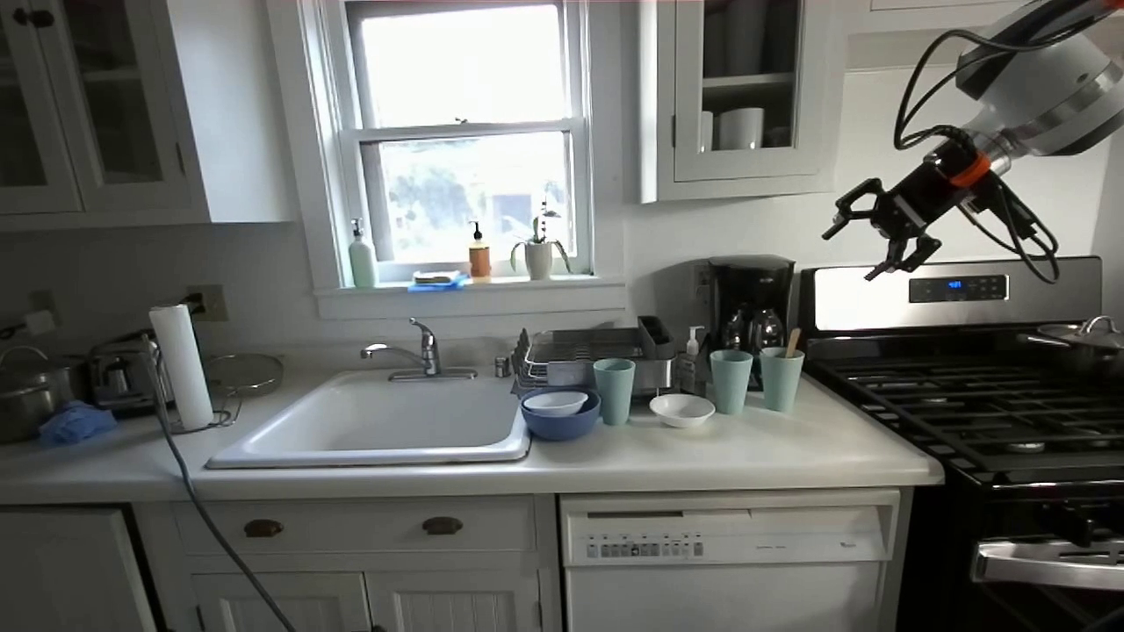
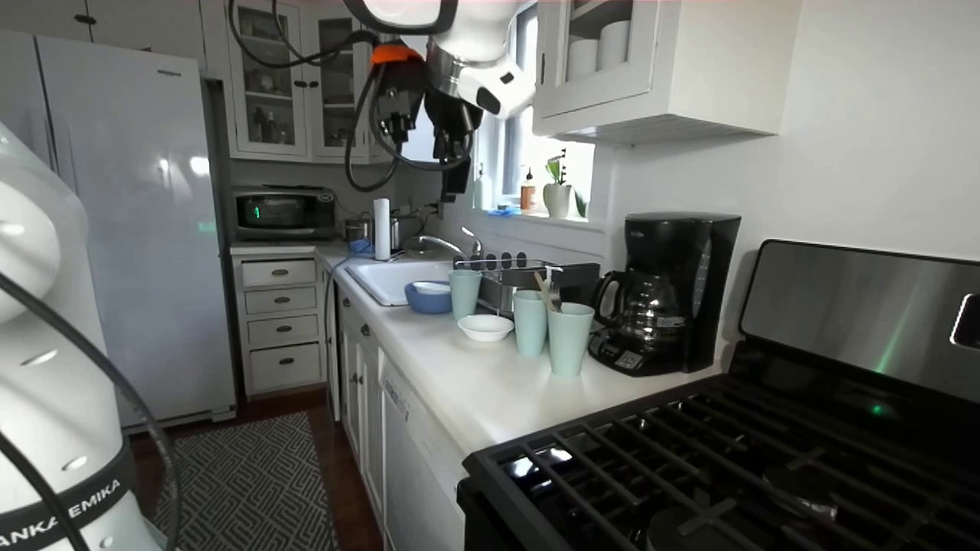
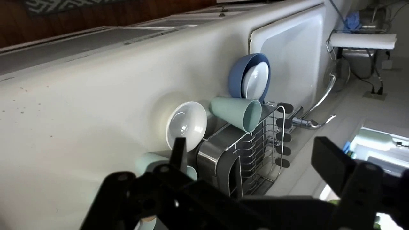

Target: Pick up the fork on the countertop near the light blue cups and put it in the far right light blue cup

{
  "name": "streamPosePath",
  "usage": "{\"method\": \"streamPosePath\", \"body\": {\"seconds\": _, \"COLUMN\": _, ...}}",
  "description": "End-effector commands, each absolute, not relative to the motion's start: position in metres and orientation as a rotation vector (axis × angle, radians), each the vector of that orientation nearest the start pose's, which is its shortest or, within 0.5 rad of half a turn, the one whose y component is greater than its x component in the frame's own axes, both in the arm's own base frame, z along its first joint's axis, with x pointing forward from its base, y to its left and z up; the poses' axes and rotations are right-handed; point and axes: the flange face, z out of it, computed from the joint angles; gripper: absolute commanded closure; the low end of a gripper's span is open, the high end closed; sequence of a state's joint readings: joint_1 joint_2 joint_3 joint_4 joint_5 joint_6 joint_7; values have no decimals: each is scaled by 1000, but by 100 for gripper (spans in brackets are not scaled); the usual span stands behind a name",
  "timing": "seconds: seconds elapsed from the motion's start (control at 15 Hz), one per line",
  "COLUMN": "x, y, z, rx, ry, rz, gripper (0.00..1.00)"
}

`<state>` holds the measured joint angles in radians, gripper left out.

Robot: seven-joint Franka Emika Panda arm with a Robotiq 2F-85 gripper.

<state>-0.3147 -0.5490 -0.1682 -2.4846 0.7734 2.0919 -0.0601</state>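
Three light blue cups stand upright on the countertop (image 1: 702, 465): a left one (image 1: 614, 393), a middle one (image 1: 731, 383) and the far right one (image 1: 780, 381), nearest the stove. The fork, a grey pronged utensil, stands tilted in the far right cup. An exterior view shows a tan utensil (image 2: 542, 288) with the fork's grey pronged head (image 2: 555, 297) beside it above this cup's rim (image 2: 571, 337). My gripper (image 1: 853, 252) is open, empty and high above the counter's right end. In the wrist view its fingers (image 3: 250, 147) are wide apart, partly hiding two cups.
A white dish (image 1: 682, 410) sits between the left and middle cups. A blue bowl (image 1: 562, 426) holds a white bowl beside the sink (image 1: 369, 456). A dish rack (image 1: 652, 369) and black coffee maker (image 1: 751, 290) stand behind. The black stove (image 1: 1036, 412) is at the right, a wall cabinet (image 1: 746, 180) above.
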Motion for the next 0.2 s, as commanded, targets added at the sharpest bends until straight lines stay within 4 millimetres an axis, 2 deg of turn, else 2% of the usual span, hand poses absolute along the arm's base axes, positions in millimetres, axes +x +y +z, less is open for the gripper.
{"method": "streamPosePath", "body": {"seconds": 0.0, "x": 367, "y": -159, "z": 509, "rx": -2224, "ry": 878, "rz": -415, "gripper": 0}}
{"method": "streamPosePath", "body": {"seconds": 0.13, "x": 364, "y": -159, "z": 507, "rx": -2225, "ry": 884, "rz": -418, "gripper": 0}}
